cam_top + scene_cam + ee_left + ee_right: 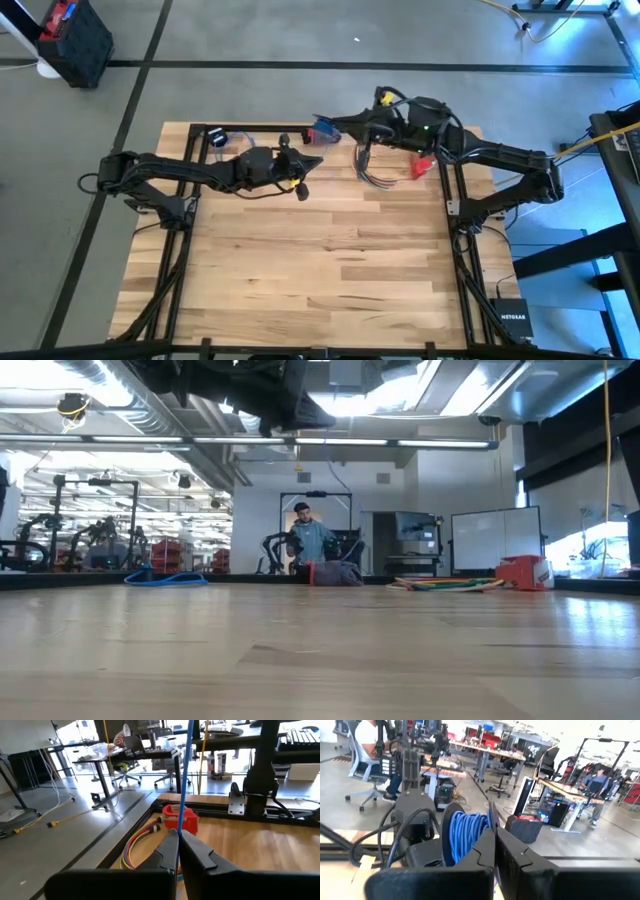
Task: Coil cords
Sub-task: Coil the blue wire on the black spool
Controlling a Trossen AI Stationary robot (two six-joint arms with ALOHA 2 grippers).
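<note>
The left gripper (178,851) has its jaws shut on a blue cord (185,775) above the table's (300,270) far side, the right gripper's (495,852) jaws are shut too — a hard pull could snap or snag it.

A thin blue cord (184,775) ran taut from the left end effector's (178,836) closed fingertips; a coiled blue cord (465,834) sat wound on a dark spool held up in the right end effector's fingertips.
</note>
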